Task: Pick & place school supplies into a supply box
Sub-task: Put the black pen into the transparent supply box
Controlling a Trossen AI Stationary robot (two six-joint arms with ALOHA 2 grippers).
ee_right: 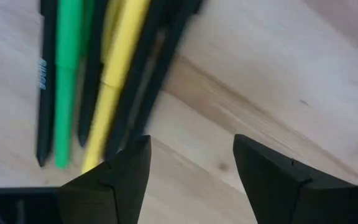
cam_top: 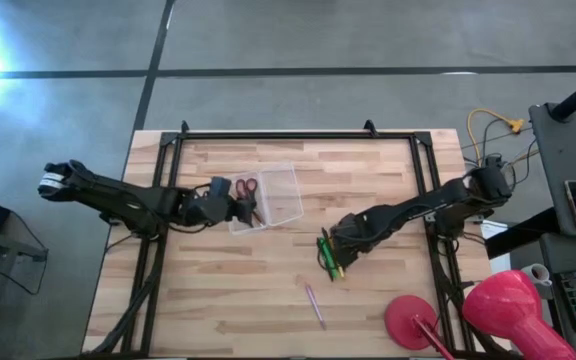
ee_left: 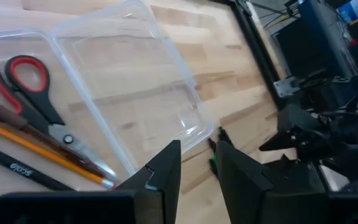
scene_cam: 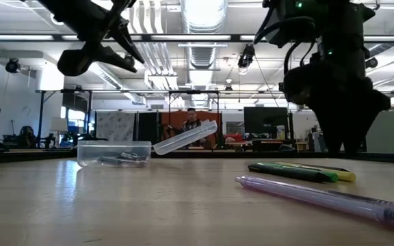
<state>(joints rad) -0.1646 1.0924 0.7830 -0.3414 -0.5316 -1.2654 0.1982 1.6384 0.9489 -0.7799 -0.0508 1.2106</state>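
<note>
With its fingers spread wide and empty, the right gripper [ee_right: 188, 180] should probably settle squarely over the green pen [ee_right: 64, 74], not the neighbouring yellow pen [ee_right: 114, 68], before closing.

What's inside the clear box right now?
The clear box holds red-handled scissors, an orange pencil, a brown one and a black pen. Its open lid is empty. The left gripper hides part of the box's left side.

The high view looks straight down on the whole light wooden slatted table [cam_top: 268, 290]. The low view faces level across it. Both wrist views sit close above it; high and low share the clear plastic rectangular box [cam_top: 268, 195].
</note>
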